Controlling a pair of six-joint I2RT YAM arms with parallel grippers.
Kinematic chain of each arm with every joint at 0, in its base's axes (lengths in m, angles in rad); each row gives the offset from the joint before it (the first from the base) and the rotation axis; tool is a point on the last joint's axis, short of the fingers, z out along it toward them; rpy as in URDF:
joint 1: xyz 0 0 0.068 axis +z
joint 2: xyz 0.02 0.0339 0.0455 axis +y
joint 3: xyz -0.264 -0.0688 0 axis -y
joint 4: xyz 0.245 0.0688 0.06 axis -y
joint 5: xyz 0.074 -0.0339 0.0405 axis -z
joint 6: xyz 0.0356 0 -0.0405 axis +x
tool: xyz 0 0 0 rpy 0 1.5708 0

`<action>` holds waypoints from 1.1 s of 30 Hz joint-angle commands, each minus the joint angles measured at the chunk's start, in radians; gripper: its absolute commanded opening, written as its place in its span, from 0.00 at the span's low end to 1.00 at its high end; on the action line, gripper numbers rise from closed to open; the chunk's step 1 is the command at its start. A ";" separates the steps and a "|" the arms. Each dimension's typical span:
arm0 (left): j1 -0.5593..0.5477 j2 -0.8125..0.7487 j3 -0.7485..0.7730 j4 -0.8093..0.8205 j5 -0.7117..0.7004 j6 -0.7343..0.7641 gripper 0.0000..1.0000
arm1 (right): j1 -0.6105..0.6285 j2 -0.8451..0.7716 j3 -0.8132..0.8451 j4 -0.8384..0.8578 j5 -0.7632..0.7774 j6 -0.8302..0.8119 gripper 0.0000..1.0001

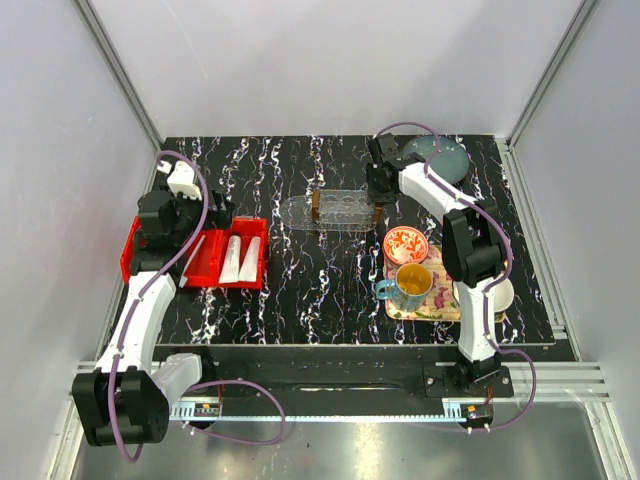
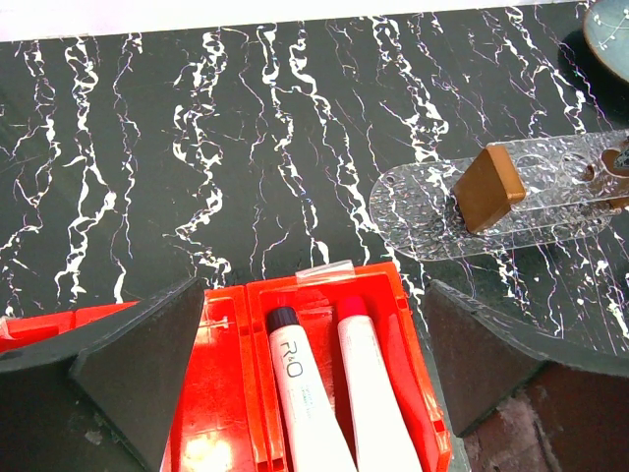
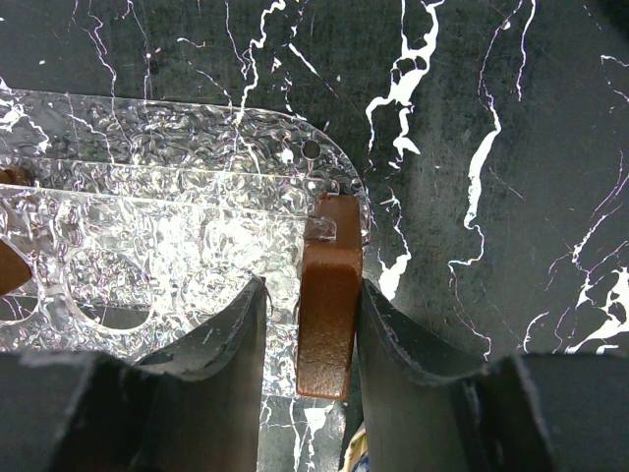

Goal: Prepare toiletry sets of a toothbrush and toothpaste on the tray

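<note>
The clear oval tray [image 1: 340,213] lies on the black marbled table, with a brown upright handle at each end. My right gripper [image 1: 377,196] is closed on the tray's right handle [image 3: 329,295]. My left gripper [image 1: 188,222] is wide open and empty above the red bin [image 1: 215,275]. Two white toothpaste tubes lie side by side in the bin's right compartment, one dark-capped [image 2: 300,393] and one red-capped [image 2: 369,388]. The pale toothbrush [image 1: 193,262] lies slanted in the compartment left of them. The tray [image 2: 423,202] also shows in the left wrist view.
A floral rectangular tray [image 1: 443,305] at the right carries an orange patterned bowl [image 1: 406,243] and a blue mug [image 1: 410,283]. A grey plate [image 1: 443,155] sits at the back right corner. Metal frame rails border the table.
</note>
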 commanded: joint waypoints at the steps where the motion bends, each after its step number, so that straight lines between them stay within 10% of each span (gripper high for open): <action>1: -0.003 -0.024 -0.008 0.065 -0.009 0.006 0.99 | 0.014 -0.061 0.002 0.026 0.002 0.026 0.04; 33: -0.002 -0.024 -0.009 0.065 -0.006 0.009 0.99 | 0.014 -0.056 0.031 0.015 -0.011 0.020 0.46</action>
